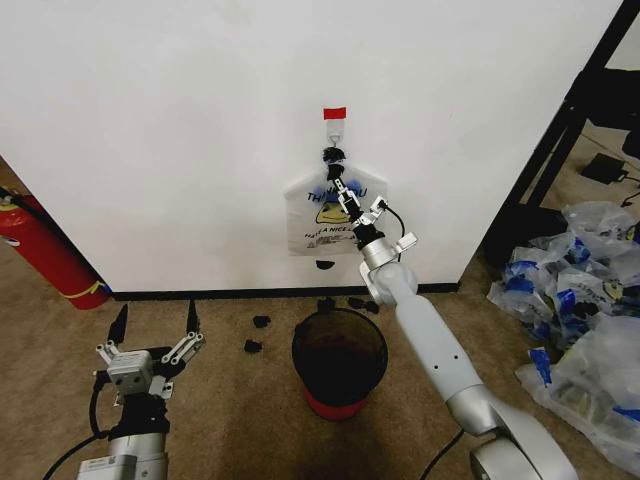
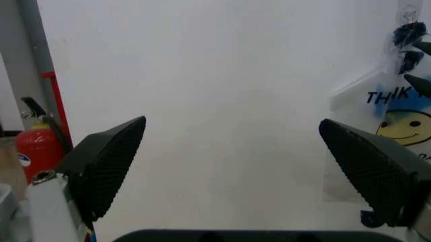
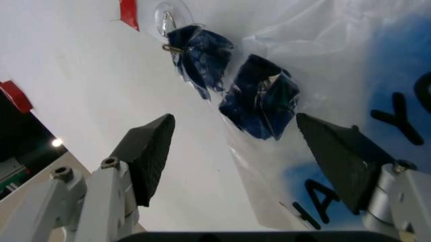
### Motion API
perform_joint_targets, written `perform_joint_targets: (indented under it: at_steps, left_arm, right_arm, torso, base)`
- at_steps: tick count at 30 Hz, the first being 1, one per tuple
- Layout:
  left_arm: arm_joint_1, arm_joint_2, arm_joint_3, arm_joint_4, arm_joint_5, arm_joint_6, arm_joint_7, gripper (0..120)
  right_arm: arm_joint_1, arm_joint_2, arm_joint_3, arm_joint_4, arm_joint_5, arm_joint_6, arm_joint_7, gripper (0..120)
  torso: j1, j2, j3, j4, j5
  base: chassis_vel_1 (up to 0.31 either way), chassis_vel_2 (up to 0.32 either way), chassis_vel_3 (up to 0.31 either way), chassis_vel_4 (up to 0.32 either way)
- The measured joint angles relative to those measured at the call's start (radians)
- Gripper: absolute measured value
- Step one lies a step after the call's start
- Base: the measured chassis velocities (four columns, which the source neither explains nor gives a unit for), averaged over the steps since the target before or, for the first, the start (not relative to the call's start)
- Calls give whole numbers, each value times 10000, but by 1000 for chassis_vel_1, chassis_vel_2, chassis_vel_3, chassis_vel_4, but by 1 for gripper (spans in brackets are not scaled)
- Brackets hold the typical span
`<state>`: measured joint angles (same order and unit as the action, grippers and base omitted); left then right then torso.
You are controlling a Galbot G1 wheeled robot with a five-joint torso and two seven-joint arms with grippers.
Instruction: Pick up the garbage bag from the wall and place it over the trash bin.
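Observation:
The garbage bag (image 1: 318, 222), thin white plastic with blue print and a yellow smiley face, hangs flat on the white wall (image 1: 180, 130) from a small hook (image 1: 334, 127) under a red tape strip. My right gripper (image 1: 356, 198) is raised against the upper part of the bag and is open. In the right wrist view its fingers (image 3: 147, 151) straddle the bag's bunched dark blue handles (image 3: 259, 98) just below the hook (image 3: 165, 20), without closing on them. The trash bin (image 1: 340, 357), dark mesh with a red base, stands on the carpet below. My left gripper (image 1: 157, 312) hangs low at the left, open and empty.
A red fire extinguisher (image 1: 45, 255) leans against the wall at the far left. A heap of clear-and-blue plastic bags (image 1: 580, 300) lies at the right beside a black rack (image 1: 560, 130). Small black scraps (image 1: 260, 322) dot the carpet near the bin.

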<state>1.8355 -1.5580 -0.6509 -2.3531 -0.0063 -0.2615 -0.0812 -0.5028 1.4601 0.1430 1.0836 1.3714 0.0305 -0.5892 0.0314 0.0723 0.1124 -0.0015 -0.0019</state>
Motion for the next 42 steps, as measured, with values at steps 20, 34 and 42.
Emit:
perform_joint_targets:
  at_steps: [20,34,42]
  left_arm:
    - [52,-31,7,-7,57,-46,0,100]
    - [86,71,-83,-61,27,-70,-36,100]
    - [47,173,-92,-74,-33,-61,-46,100]
  right_arm:
    - [249,257,237,-507,-207,25,-224,38]
    - [403,332,324,-795,-496,71,-272,11]
    - [262,166,272,-581,-590,77,-285,0]
  torso:
    - [0,0,0,0,0]
    - [0,0,0,-1,1]
    - [0,0,0,-1,1]
  base:
    - [0,0,0,0]
    - [0,0,0,0]
    - [0,0,0,0]
